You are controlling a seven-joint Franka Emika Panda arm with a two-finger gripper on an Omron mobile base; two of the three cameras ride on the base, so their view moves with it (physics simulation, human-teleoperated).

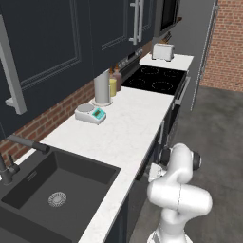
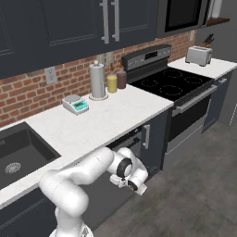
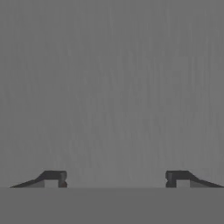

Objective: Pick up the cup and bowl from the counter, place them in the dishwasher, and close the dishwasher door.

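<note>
gripper (image 3: 113,178) fingers spread wide, empty, low beside the counter (image 1: 128,128) front edge, at the grey dishwasher door

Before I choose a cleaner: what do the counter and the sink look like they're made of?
The counter looks like polished white stone, perhaps marble or quartz, going by its faint grey veining. The sink looks like matte dark composite or coated metal: an even charcoal surface without glare. Its drain looks like bare metal.
</note>
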